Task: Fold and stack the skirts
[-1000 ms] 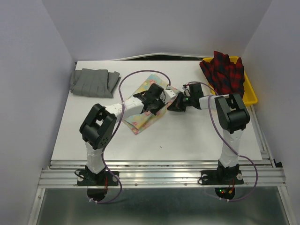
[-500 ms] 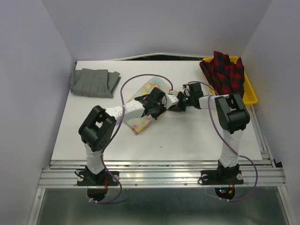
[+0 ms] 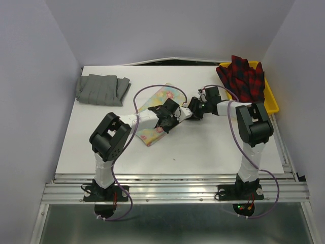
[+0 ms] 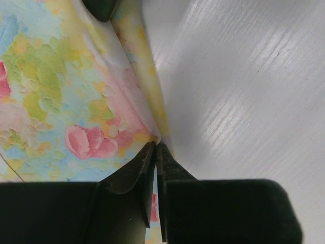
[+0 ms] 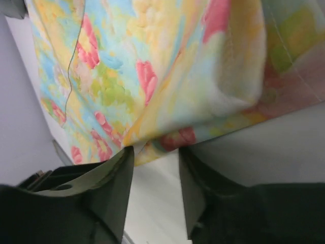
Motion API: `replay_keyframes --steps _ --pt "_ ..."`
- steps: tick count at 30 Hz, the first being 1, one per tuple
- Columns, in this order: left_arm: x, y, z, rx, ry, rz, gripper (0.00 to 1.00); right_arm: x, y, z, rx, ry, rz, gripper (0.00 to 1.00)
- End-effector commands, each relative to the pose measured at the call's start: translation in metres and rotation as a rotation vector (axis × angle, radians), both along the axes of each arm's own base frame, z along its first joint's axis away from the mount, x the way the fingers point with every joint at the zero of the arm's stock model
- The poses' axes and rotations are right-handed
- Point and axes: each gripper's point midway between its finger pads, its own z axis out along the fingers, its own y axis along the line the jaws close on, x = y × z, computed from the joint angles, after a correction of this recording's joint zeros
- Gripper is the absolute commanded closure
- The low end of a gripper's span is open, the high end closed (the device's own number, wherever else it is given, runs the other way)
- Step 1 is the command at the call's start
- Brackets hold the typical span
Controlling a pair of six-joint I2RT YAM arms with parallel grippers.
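Observation:
The pastel floral skirt (image 3: 163, 96) lies folded at mid-table, filling the left wrist view (image 4: 66, 91) and the right wrist view (image 5: 152, 66). My left gripper (image 3: 172, 118) sits low at its right edge, jaws (image 4: 156, 145) pinched almost together on the cloth's folded edge. My right gripper (image 3: 191, 113) faces it from the right, open (image 5: 155, 152), with the skirt's hem loose just above the gap. The grey pleated skirt (image 3: 101, 90) lies folded at the back left. The red-and-dark plaid skirt (image 3: 244, 79) is bunched in the tray.
The yellow tray (image 3: 274, 104) stands at the table's back right corner. White tabletop (image 4: 244, 101) shows to the right of the floral skirt. Purple cables loop over both arms. Walls close in the table on three sides.
The right jaws have opened and let go of the floral skirt. The left jaws have eased slightly. The left gripper has settled lower and the skirt's right edge now rests on the table.

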Motion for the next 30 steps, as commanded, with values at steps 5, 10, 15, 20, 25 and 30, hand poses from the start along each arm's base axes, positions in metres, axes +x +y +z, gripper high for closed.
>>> replay_keyframes --steps 5,10,15,20,25,30 --pt "-0.001 -0.012 0.011 -0.075 0.039 -0.024 0.82 -0.017 -0.029 -0.011 -0.103 0.085 -0.058 0.42" --pt "0.0 -0.015 0.009 -0.087 0.055 -0.026 0.82 -0.018 -0.023 -0.032 -0.052 0.139 -0.101 0.4" --pt "-0.002 -0.018 0.01 -0.102 0.067 -0.028 0.8 -0.007 -0.028 -0.052 -0.097 0.128 -0.121 0.53" --pt "-0.013 -0.026 0.032 -0.178 0.1 -0.035 0.63 0.03 -0.042 -0.052 -0.225 -0.008 -0.116 0.93" --pt "-0.014 -0.017 0.107 -0.304 0.002 -0.03 0.59 0.07 -0.048 -0.046 -0.348 -0.138 0.011 0.99" --pt "0.031 0.07 0.129 -0.328 -0.014 0.204 0.59 0.094 -0.038 -0.043 -0.415 -0.241 0.162 0.99"
